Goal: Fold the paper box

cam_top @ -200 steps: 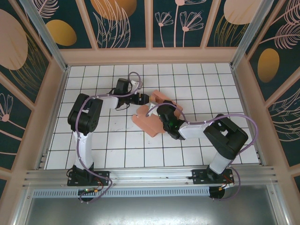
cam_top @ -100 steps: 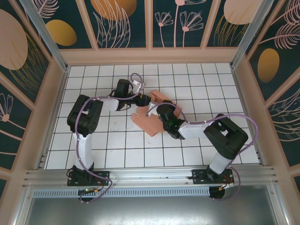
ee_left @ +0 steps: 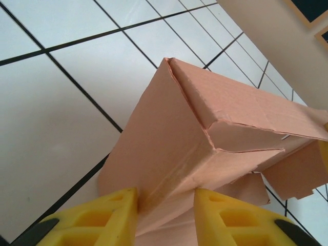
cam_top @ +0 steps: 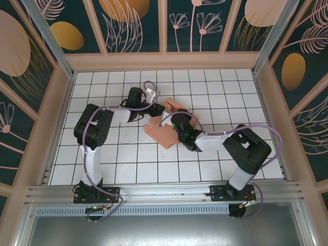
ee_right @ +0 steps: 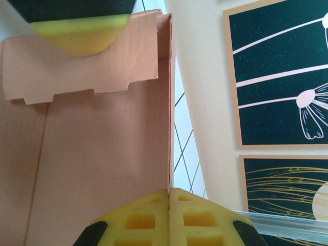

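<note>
The salmon-pink paper box (cam_top: 163, 130) lies partly folded mid-floor, one wall raised. My left gripper (cam_top: 160, 108) meets it from the left at its far corner. In the left wrist view, the yellow fingers (ee_left: 105, 218) press both sides of a doubled, folded wall of the box (ee_left: 174, 133); the left gripper (ee_left: 165, 192) is part open around it. My right gripper (cam_top: 174, 122) comes in from the right. Its jaws (ee_right: 169, 190) are pinched together on the thin upright edge of the card (ee_right: 97, 154). A finger of the left gripper (ee_right: 77, 36) shows at the far notched flap.
The floor is white tile with black grout (cam_top: 128, 154), fenced by wooden walls (cam_top: 164, 60) with dark floral panels. An aluminium rail (cam_top: 164, 192) runs along the near edge by the arm bases. Both arms crowd the middle of the floor.
My left gripper has narrowed its jaws onto the folded wall and shifted slightly toward the box's far corner. The right gripper has kept its pinch and barely moved.
</note>
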Available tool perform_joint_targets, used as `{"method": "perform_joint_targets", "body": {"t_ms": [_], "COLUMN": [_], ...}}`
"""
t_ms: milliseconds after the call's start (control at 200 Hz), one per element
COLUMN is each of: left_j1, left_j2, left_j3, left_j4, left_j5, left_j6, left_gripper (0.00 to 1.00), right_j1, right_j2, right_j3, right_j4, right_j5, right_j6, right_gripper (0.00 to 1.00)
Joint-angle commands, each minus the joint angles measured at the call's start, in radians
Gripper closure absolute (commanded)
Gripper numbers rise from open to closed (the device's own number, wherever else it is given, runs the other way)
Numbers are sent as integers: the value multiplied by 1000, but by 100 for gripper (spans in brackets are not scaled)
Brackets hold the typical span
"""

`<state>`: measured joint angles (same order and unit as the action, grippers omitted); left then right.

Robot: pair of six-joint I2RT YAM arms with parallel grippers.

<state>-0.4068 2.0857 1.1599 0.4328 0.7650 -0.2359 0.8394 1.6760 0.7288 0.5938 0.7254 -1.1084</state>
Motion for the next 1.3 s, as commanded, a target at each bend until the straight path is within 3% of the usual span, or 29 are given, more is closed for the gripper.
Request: {"method": "perform_joint_targets", "body": {"t_ms": [0,505,1291], "left_j1": [-16,-22,-63], "left_j2": [-35,-37,-81], "left_j3": [-30,-69,-131], "left_j4": [96,160,244], "left_j5": [-27,-192,-254], "left_j6": [20,25,10], "left_gripper": [68,59,71], "right_j1": [7,11,19], "right_j2": [-13,-13,15], "right_j3": [12,21,52], "right_j4": [13,-19,-36], "right_j5": [-42,-53,-28], "right_j6": [28,68,85], "right_gripper": [100,100,100]}}
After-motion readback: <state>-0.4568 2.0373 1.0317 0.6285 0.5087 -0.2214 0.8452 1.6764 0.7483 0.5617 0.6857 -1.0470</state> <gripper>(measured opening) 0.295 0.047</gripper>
